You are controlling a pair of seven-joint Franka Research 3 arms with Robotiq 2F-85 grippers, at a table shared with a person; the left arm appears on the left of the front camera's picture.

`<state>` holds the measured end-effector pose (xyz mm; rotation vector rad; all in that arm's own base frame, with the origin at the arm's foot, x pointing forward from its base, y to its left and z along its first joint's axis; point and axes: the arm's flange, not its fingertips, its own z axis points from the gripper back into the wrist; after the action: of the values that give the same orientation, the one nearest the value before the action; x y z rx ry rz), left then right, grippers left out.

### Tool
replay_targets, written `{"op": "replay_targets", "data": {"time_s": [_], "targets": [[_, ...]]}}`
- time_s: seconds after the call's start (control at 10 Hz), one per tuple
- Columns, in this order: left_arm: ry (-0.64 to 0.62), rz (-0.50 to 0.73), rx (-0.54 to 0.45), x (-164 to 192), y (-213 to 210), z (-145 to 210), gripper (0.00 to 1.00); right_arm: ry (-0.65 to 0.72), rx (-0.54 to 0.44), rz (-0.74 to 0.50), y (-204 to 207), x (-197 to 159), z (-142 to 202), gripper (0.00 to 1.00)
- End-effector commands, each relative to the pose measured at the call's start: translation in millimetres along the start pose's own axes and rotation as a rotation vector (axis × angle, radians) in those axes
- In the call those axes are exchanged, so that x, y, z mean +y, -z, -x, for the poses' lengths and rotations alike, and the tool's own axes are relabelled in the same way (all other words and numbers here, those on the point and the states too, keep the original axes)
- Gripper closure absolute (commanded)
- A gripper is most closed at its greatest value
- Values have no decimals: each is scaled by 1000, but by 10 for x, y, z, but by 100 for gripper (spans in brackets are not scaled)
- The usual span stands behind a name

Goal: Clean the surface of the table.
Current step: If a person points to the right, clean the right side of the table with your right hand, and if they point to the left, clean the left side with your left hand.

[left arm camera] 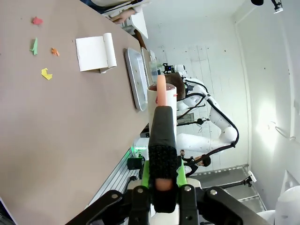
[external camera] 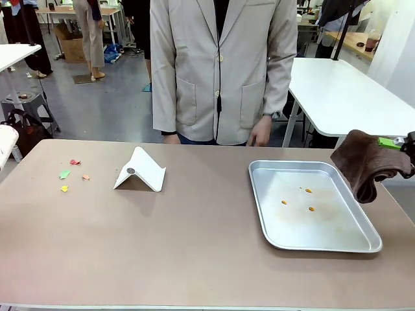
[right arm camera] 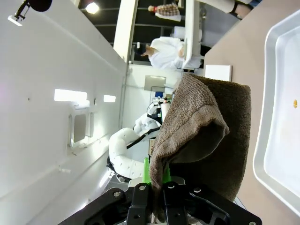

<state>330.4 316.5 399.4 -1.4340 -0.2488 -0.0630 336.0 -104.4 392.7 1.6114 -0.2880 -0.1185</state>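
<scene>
With right jaws pinching a brown cloth [external camera: 363, 165] and left jaws clamping a black-handled tool [left arm camera: 164, 140], we hung ready to wipe the table [external camera: 194, 259] below.

The table [external camera: 194, 253] is showing a plain matte taupe-brown. On its left, a red scrap [external camera: 74, 162], green scrap [external camera: 64, 173], orange scrap [external camera: 85, 177] and yellow scrap [external camera: 64, 188] are lying near a white folded card [external camera: 144, 172]. On the right, the silver tray [external camera: 259, 194] is carrying orange specks [external camera: 308, 190]. A dark brown cloth [external camera: 364, 165] is hanging from the right gripper [external camera: 391, 142] — its pads [external camera: 386, 141] green. The left gripper [left arm camera: 161, 112], black, is clamping a peach stick [left arm camera: 161, 86].
</scene>
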Motion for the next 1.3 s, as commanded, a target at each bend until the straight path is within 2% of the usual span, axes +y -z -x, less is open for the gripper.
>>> {"op": "replay_targets", "data": {"time_s": [0.0, 1.0, 1.1, 1.2], "targets": [[4, 2, 1, -47, -12, 24, 100, 11, 5, -13, -5, 35, 14, 100], [4, 2, 1, -47, -12, 24, 100, 11, 5, -13, -5, 35, 14, 100], [4, 2, 1, -47, -12, 24, 100, 0, 0, 0, 0, -1, 0, 93], [4, 2, 1, -47, -12, 24, 100, -47, -35, 114, 146, 46, -51, 93]]}}
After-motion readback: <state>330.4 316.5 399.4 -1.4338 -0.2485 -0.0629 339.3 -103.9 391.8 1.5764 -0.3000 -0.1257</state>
